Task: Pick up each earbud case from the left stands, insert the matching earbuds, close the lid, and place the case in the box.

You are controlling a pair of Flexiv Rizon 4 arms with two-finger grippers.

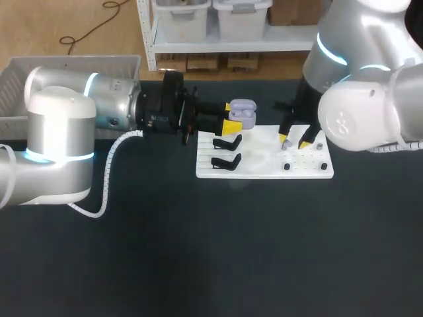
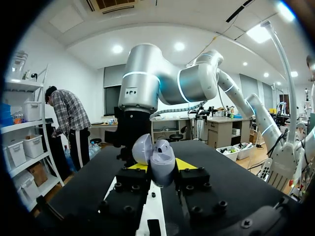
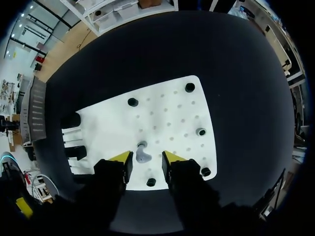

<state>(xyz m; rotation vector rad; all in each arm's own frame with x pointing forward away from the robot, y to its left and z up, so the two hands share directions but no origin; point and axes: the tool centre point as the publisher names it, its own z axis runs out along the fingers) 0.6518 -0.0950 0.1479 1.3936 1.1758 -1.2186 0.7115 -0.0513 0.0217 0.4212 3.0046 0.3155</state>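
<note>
My left gripper (image 1: 232,119) is shut on a lavender earbud case (image 1: 242,112), held with its lid open just behind the white board (image 1: 264,168). The left wrist view shows the case (image 2: 161,164) upright between the yellow tips of that gripper (image 2: 160,169). My right gripper (image 1: 295,140) hangs over the board's right half. In the right wrist view a small lavender earbud (image 3: 143,155) lies on the board (image 3: 167,118) between the tips of the right gripper (image 3: 146,158). A gap shows on each side of it, so that gripper is open.
Two empty black stands (image 1: 227,142) (image 1: 227,161) sit on the board's left part. Small black pegs (image 1: 286,166) (image 1: 324,165) dot its right part. A white crate (image 1: 122,66) stands at the back left, behind my left arm. Dark table surface lies in front of the board.
</note>
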